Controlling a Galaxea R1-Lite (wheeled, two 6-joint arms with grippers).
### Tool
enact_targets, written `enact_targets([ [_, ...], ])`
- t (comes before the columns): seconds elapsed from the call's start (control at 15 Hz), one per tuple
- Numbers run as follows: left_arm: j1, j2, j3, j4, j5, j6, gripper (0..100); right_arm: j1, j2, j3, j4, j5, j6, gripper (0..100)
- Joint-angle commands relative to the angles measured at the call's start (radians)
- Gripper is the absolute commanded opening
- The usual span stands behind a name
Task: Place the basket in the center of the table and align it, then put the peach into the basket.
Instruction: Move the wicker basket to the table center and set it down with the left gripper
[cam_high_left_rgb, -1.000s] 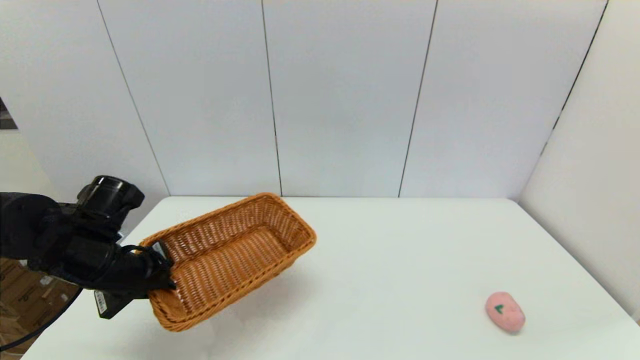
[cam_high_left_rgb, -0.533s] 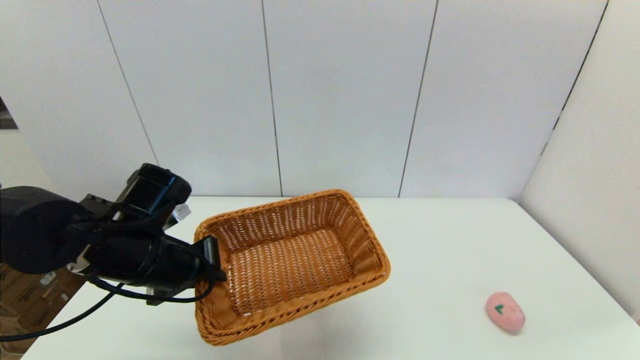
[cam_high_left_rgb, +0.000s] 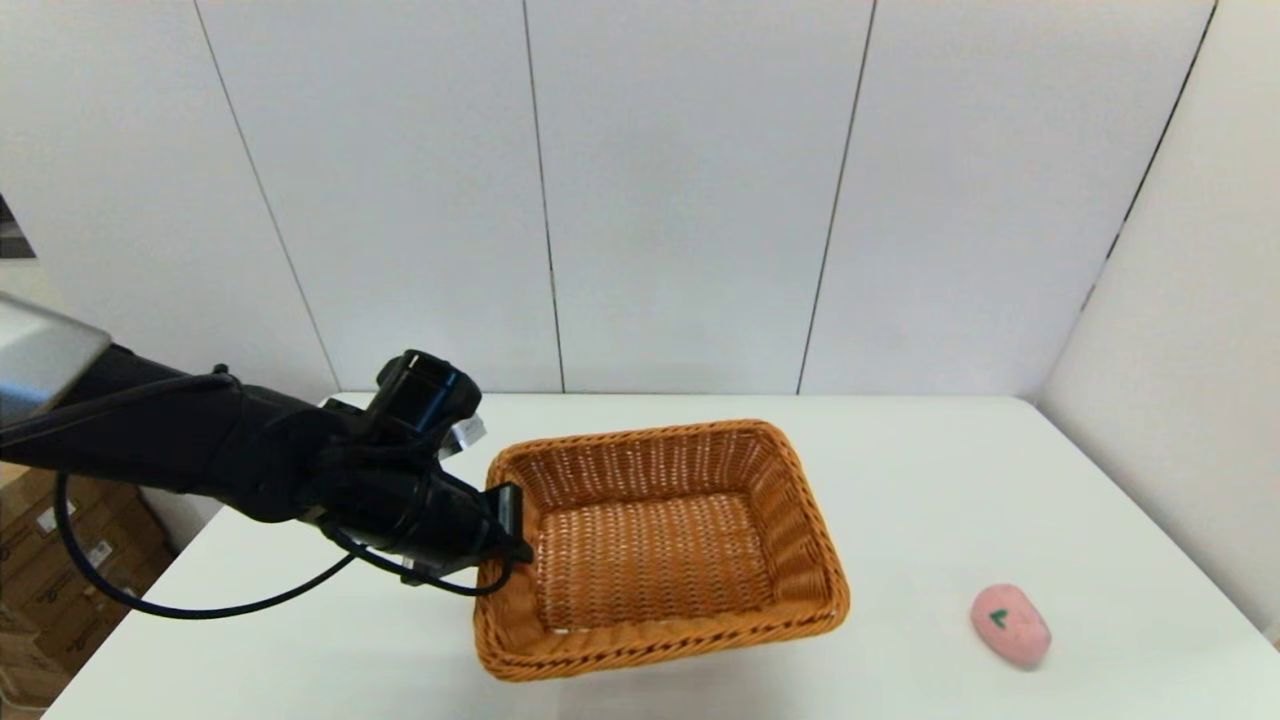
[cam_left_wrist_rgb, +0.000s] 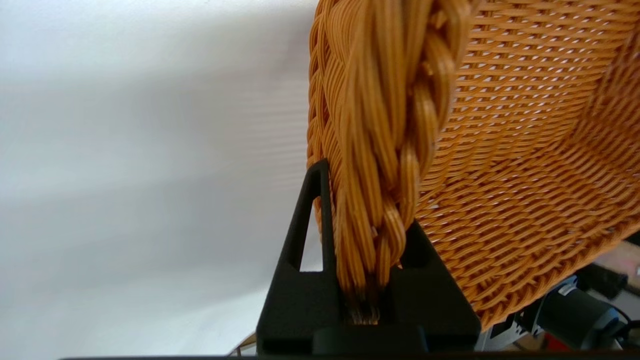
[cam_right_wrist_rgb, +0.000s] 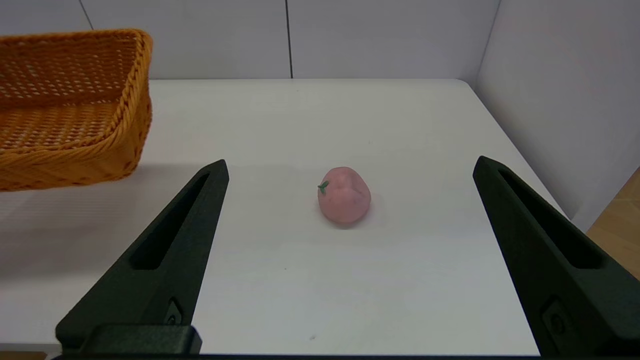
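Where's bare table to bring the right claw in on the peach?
Bare table lies all round the peach: a narrow patch between it and the basket, and a wider strip toward the right edge. The right claw is open. It is crowded only at the basket's left rim, which the left claw grips.

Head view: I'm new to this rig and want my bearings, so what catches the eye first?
The large orange-brown woven wicker basket stands out near the middle of the white table. The left gripper has its black fingers clamped on the braided rim at the basket's left end. The small pink toy peach lies alone at the near right, with the right gripper open before it.
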Motion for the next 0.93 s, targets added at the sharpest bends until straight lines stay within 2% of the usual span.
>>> enact_targets([
  [0.07, -0.001, 0.077, -0.024, 0.000, -0.023, 0.050, 0, 0.000, 0.000, 0.000, 0.000, 0.000, 0.000, 100],
  [0.27, -0.004, 0.091, -0.038, 0.001, -0.061, 0.058, 0, 0.000, 0.000, 0.000, 0.000, 0.000, 0.000, 100],
  [0.93, -0.018, 0.163, -0.053, -0.011, -0.066, 0.061, 0, 0.000, 0.000, 0.000, 0.000, 0.000, 0.000, 100],
])
